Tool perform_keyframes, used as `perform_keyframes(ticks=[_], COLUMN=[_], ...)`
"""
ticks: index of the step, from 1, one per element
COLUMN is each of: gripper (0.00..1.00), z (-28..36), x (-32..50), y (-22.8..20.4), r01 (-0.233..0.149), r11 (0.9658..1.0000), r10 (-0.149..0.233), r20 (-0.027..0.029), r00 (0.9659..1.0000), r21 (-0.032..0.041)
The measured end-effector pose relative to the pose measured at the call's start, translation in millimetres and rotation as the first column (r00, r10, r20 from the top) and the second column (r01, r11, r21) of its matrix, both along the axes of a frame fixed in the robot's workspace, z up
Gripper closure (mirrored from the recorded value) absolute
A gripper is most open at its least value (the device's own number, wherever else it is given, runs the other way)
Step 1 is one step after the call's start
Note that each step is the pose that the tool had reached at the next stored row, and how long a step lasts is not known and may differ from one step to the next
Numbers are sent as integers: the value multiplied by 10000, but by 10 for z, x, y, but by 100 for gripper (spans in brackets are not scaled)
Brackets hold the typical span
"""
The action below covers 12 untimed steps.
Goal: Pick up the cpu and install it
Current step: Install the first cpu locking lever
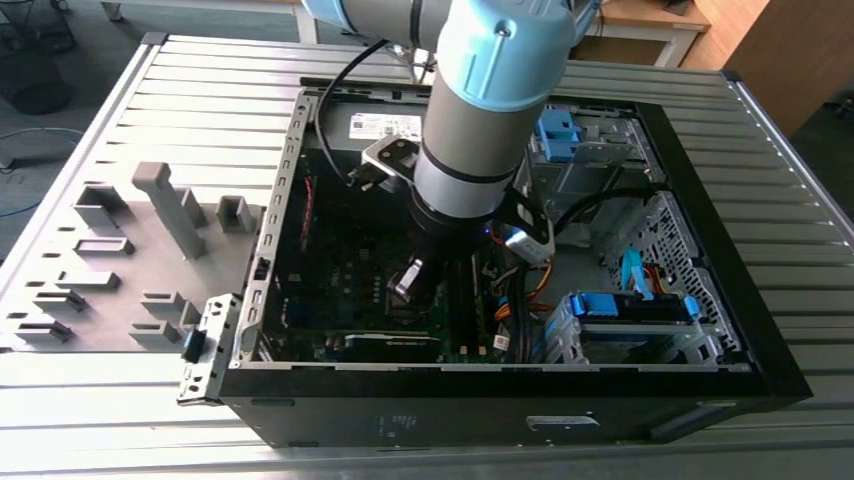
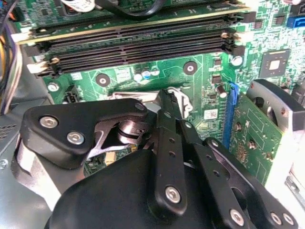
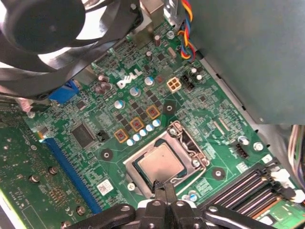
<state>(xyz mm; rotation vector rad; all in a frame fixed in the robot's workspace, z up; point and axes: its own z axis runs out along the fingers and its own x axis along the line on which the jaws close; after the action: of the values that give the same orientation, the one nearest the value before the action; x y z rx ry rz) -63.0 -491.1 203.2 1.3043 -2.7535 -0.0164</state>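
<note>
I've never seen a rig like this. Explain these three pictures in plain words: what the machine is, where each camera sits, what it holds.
The machine is a robot arm reaching down into an open computer case that lies on a slatted metal table. The exterior view is taken from off the arm; at the exterior view's left a grey tray with plastic blocks sits on the table. Both wrist views come from cameras riding on the arm, looking at the green motherboard. The black linkages there belong to the pincer. Its fingers are closed together, tips at the edge of the cpu, the silvery square chip lying flat in its socket. It seems to carry nothing. The second wrist view also shows the long memory slots.
</note>
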Motion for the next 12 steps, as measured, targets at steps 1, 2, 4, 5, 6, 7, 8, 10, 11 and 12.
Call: perform_keyframes(ticks=[1,2,4,5,6,7,8,10,11,12], gripper=[89,89,89,89,89,89,89,89,89,89], z=[-5,-10,-14,-16,-17,-19,-20,-26,-32,-37], x=[7,15,31,41,54,66,79,87,87,88], y=[-1,-1,-1,-2,-2,-2,-2,-2,-1,-1], r01=[-1,-1,-1,0,0,-1,-1,-1,-1,-1], r11=[10000,10000,10000,10000,10000,10000,10000,10000,10000,9999], r10=[1,1,0,0,0,1,0,0,0,1], r20=[-24,-37,-48,-52,-54,-55,-58,-60,-60,-60], r00=[10000,10000,10000,10000,10000,10000,10000,10000,10000,10000], r21=[-28,-53,-80,-85,-86,-86,-87,-93,-98,-102])
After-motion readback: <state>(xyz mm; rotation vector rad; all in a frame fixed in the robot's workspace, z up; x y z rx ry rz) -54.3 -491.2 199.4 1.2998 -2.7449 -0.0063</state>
